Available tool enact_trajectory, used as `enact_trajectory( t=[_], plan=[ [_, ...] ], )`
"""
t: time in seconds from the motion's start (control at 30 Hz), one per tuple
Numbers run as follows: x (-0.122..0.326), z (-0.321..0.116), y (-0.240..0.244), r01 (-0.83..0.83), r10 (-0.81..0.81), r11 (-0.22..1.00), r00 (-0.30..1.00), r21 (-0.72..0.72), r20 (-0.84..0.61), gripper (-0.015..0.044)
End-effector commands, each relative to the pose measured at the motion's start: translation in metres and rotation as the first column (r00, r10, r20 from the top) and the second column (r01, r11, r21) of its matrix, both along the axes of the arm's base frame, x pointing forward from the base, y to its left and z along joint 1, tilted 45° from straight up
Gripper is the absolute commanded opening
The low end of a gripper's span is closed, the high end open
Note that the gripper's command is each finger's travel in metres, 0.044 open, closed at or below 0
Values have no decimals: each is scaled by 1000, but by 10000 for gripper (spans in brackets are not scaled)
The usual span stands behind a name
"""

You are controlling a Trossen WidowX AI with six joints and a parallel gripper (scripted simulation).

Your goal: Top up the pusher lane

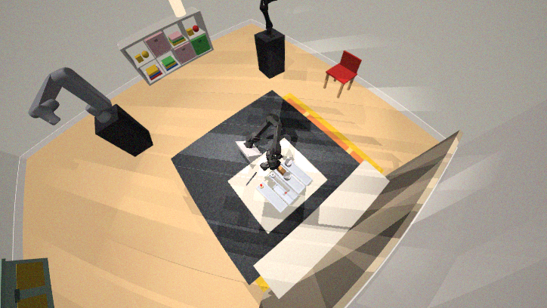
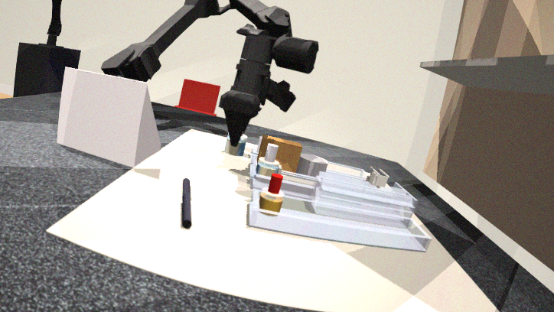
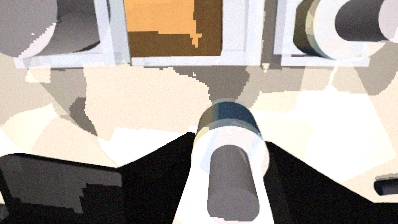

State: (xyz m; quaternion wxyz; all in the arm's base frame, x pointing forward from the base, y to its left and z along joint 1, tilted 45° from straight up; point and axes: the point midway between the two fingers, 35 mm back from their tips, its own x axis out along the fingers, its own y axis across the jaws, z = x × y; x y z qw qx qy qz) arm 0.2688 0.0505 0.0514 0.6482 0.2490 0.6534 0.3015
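Loose jar [image 2: 240, 147] [image 3: 230, 147] — upright, grey-capped — outside the lanes.

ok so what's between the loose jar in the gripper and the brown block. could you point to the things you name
Between the jar [image 3: 231, 150] and the brown block [image 3: 172, 30], the wrist view shows a stretch of pale mat, then the tray's clear front wall [image 3: 195, 61].
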Motion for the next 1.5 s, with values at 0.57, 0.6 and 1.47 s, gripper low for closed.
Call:
enact_trajectory(
  t=[0.57, 0.6, 1.47],
  plan=[
    [1, 53, -50, -29, 30, 999, 999, -25, 25, 0],
    [4, 48, -50, -33, 34, 999, 999, -25, 29, 0],
    [29, -32, -38, -74, 76, 997, 994, -25, 73, 0]
  ],
)
